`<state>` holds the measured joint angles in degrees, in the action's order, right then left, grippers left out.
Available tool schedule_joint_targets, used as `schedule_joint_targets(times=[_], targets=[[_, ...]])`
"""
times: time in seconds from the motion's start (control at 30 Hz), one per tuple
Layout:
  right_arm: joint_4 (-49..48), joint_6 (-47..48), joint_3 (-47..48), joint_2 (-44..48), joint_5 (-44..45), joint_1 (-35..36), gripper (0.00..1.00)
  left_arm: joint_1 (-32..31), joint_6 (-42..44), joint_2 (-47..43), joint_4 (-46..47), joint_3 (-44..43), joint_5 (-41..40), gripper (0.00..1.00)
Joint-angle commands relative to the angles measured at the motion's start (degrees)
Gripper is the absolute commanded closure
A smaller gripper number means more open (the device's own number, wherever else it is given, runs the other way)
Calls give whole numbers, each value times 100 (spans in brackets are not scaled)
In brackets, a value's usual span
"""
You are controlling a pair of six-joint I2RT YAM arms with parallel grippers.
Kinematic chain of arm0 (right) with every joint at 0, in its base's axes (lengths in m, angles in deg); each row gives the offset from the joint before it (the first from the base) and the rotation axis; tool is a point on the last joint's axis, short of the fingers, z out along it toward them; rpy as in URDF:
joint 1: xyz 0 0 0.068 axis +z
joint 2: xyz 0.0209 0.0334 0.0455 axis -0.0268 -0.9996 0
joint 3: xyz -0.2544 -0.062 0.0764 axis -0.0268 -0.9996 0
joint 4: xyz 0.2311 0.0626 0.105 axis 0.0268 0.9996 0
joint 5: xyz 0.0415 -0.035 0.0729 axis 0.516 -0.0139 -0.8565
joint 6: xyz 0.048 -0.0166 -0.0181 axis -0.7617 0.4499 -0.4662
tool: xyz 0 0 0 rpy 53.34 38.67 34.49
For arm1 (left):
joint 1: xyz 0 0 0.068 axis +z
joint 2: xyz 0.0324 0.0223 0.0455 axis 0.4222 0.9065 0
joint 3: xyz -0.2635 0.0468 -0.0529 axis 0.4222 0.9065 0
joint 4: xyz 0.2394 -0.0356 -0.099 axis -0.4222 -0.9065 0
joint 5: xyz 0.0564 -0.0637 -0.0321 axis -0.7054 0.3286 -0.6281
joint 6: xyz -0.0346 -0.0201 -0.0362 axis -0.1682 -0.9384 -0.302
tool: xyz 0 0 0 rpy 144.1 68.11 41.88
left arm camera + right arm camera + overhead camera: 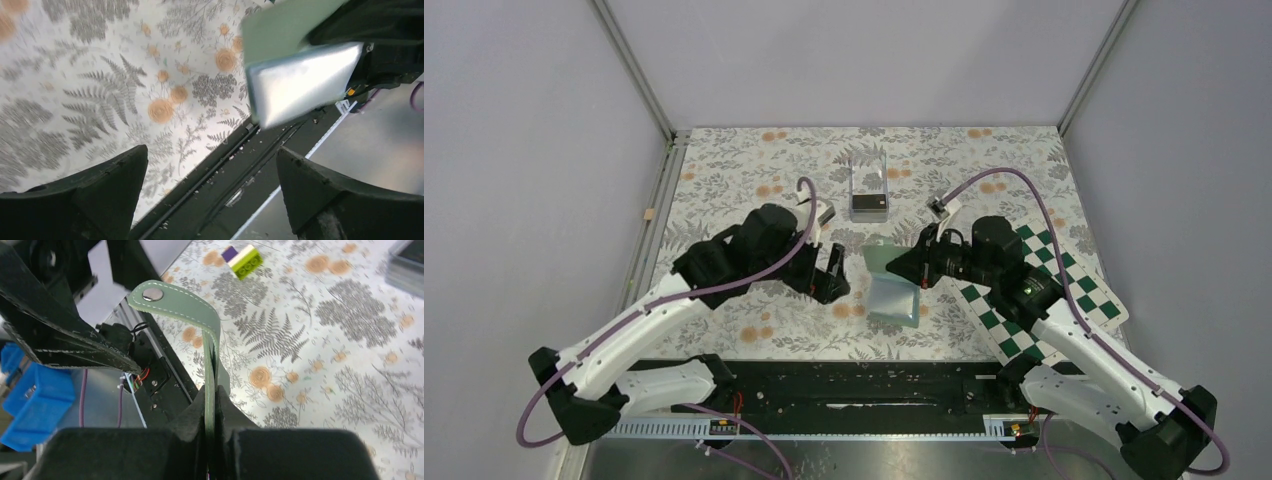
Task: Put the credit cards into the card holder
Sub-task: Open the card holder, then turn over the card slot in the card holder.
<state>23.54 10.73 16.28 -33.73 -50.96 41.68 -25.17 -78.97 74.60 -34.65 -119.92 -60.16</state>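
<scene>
**Fig. Card holder held up between the two arms; cards not yet fetched.**

Top view: the card holder (pixel 894 295), a sage-green folding wallet, hangs above the middle of the bench (pixel 724 170). It is clamped along one edge by the right fingers (pixel 300 455), which are shut tight on the leather. The right wrist view shows the wallet edge-on between them, with its snap strap (pixel 170 297) curling up and away.

The left fingers (pixel 100 190) stand wide apart just left of the wallet, holding nothing and apparently not touching it. Their camera looks down and across at the pale blue-grey inner face.

The credit cards (pixel 869 206) show as a dark rectangle at the near end of the clear acrylic box (pixel 868 180), toward the far side of the bench and well apart from both arms. How many there are cannot be told. A chequered board (pixel 1094 290) lies at the right, and a small toy brick (pixel 243 257) lies on the cloth.

*Handling, as judged.* The wallet looks light, soft and floppy. Gripped at one edge, its free leaf and strap sag, so the pocket mouth may need a second hold near the fold to stay open. The stitched leather looks unlikely to slip in a firm pinch.

The cards look thin, stiff, smooth and very light. They are probably best pinched across a short end that stands clear of the box wall. A flat card offers little purchase and may slide or twist in the fingers.
</scene>
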Motion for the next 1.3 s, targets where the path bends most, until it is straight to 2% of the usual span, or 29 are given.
schedule_joint_targets(times=[0.0, 0.2, 0.33, 0.73, 1.13, 1.27], targets=[[270, -848, 1, 77, -641, -539, 100, 436, -1600, -1001, 1887, 1259, 765, 1], [71, -1596, 59, -40, -1206, -826, 100, 705, -2483, -1248, 2920, 2359, 1703, 6], [-181, -2064, 82, -132, -1392, -850, 100, 758, -2770, -1094, 3276, 2643, 2003, 13], [-271, -2278, 88, -240, -1420, -850, 100, 749, -2553, -525, 2798, 2388, 1948, 31], [-270, -2322, 66, -344, -1401, -854, 100, 623, -2427, -347, 2851, 2066, 2408, 32], [-270, -2332, 76, -336, -1390, -850, 100, 591, -2204, -267, 2447, 1892, 2072, 32]])
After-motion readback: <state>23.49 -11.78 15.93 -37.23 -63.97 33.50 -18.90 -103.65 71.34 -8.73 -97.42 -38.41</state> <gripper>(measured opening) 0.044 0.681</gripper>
